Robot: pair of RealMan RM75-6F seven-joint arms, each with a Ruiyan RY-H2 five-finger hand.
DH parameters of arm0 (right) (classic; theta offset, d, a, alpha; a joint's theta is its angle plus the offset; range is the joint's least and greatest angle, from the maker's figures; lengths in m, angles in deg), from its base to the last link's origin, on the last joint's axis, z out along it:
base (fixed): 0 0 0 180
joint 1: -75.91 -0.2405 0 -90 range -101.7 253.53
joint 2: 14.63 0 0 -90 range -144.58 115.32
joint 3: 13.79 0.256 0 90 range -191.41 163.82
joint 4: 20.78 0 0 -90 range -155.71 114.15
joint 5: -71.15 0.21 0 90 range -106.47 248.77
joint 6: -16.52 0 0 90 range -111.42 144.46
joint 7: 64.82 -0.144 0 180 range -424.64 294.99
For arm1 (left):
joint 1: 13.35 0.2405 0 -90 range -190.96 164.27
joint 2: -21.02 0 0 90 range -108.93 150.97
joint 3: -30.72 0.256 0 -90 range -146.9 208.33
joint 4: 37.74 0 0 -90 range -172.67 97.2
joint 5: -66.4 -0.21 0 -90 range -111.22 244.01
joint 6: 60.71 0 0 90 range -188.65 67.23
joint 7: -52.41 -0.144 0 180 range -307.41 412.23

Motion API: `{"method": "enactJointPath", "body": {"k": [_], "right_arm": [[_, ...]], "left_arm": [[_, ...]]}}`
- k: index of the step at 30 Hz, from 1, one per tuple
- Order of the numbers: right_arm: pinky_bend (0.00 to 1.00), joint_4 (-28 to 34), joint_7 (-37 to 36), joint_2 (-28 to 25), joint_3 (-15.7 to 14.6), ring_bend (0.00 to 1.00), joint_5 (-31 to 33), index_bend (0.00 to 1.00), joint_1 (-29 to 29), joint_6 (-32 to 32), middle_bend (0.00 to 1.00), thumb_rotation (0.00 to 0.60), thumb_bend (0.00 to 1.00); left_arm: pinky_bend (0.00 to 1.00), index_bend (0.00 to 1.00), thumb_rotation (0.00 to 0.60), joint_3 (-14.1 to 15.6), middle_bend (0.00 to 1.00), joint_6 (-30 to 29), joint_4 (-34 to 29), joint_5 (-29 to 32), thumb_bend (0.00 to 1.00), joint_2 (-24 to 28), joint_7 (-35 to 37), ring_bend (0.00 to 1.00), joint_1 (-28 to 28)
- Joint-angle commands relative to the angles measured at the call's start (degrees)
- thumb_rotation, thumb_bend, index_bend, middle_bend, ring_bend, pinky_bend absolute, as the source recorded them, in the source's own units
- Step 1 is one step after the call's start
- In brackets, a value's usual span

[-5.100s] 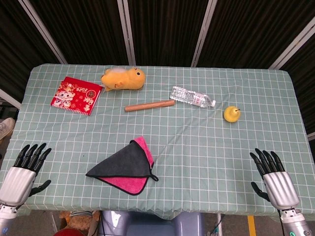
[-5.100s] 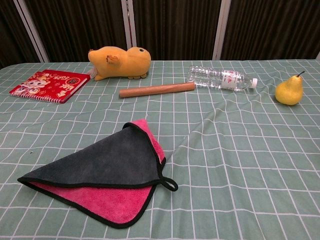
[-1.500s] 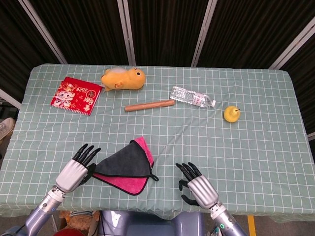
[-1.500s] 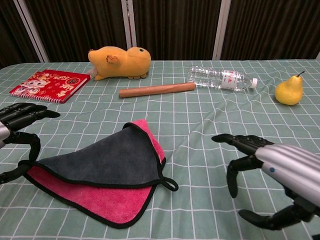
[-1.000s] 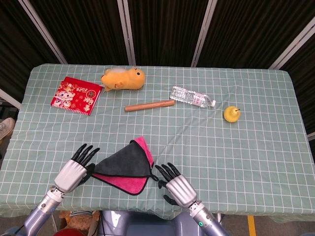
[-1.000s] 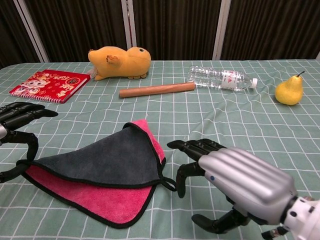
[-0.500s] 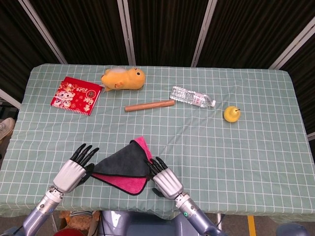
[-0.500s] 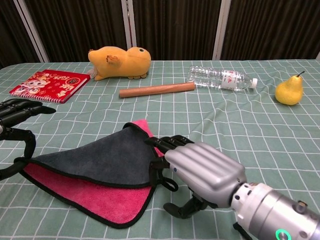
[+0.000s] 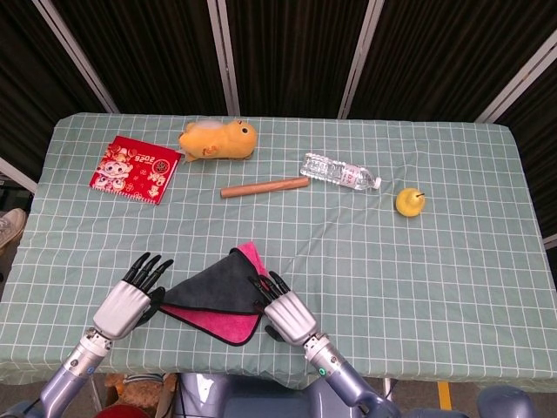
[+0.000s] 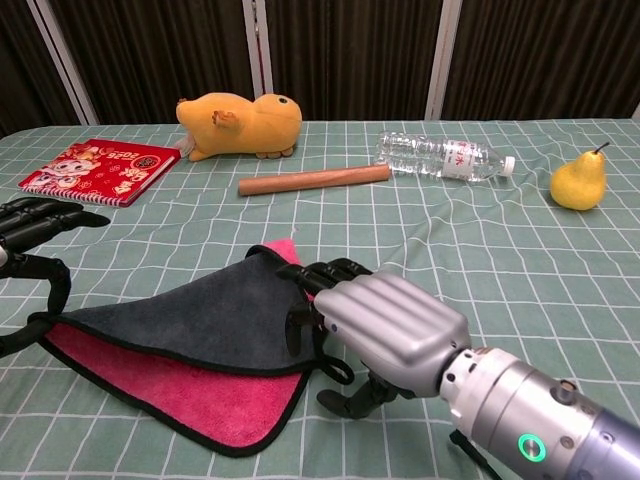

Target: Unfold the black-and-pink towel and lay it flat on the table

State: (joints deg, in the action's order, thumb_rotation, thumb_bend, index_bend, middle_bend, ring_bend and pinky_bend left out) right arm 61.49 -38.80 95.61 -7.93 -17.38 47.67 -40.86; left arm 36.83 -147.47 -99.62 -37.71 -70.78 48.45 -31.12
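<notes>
- The table [image 9: 418,261] holds our towel [image 9: 213,292], still folded into a triangle near the front edge.
- Our right hand [image 9: 285,313] rests spread on its right corner.
- Our left hand [image 9: 130,296] sits spread at the left tip, neither gripping.
- We judge that next we pinch the top layer.

The right hand [image 10: 375,335] is showing a ribbed, silver-grey metallic back shell, with black segmented fingers [image 10: 320,270] coming out of it. Behind it a silver cylindrical wrist is leading into a grey forearm, where a small green ring light is glowing. The left hand [image 9: 130,298] is wearing the same silver shell and black fingers [image 9: 144,266], and is joining a slim grey-blue forearm
</notes>
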Motion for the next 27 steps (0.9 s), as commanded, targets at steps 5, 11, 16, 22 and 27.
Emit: {"method": "enactJointPath", "body": {"k": [5, 11, 16, 22, 27], "right_arm": [[0.0, -3.5, -2.4, 0.3, 0.4, 0.0, 0.4, 0.39, -1.8, 0.3, 0.0, 0.6, 0.33], [0.0, -5.4, -4.7, 0.3, 0.3, 0.0, 0.5, 0.39, -2.5, -0.2, 0.0, 0.6, 0.34], [0.0, -6.8, -6.3, 0.4, -0.3, 0.0, 0.5, 0.39, -2.9, -0.5, 0.0, 0.6, 0.33], [0.0, -7.5, -8.1, 0.8, -0.4, 0.0, 0.1, 0.45, -3.3, -1.8, 0.0, 0.6, 0.34], [0.0, -9.1, -9.3, 1.6, -0.6, 0.0, -0.1, 0.49, -3.8, -2.3, 0.0, 0.6, 0.35]], "left_arm": [[0.02, 0.63, 0.6, -0.3, 0.07, 0.6, -0.4, 0.5, 0.46, 0.2, -0.6, 0.0, -0.2], [0.02, 0.63, 0.6, -0.6, 0.07, 1.4, -0.6, 1.0, 0.46, 0.1, -1.0, 0.0, -0.5], [0.02, 0.63, 0.6, -0.7, 0.07, 2.2, -0.5, 1.3, 0.46, -0.1, -1.1, 0.0, -0.9], [0.02, 0.63, 0.6, -0.7, 0.07, 2.5, -0.4, 1.3, 0.46, -0.3, -1.0, 0.0, -1.2], [0.02, 0.64, 0.6, -0.8, 0.07, 2.6, -0.1, 1.4, 0.46, -0.4, -0.8, 0.0, -1.3]]}}
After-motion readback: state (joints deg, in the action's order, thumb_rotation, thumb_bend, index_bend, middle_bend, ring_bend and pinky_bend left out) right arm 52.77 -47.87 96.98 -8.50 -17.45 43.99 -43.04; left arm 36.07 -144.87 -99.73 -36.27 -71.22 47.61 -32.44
